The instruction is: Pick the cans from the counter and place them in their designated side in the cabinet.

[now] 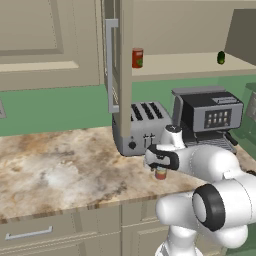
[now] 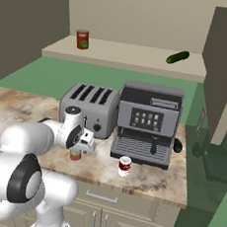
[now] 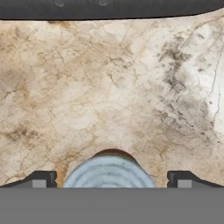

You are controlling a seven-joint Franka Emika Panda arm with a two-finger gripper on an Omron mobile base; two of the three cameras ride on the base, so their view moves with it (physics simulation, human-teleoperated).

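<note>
**Camera placement: three views**

Left base view: set behind the arm's left, looking forward and down across the table [image 1: 60,165] from mid-distance, toaster [image 1: 142,127] central.

Right base view: set behind the arm's right, facing the same way, with the coffee machine [image 2: 148,124] nearer.

Shared by both: toaster, coffee machine, cabinet [image 1: 175,62] shelf, table.

Hand view: on the end effector [image 3: 109,179], looking straight down, very close to the table.
</note>
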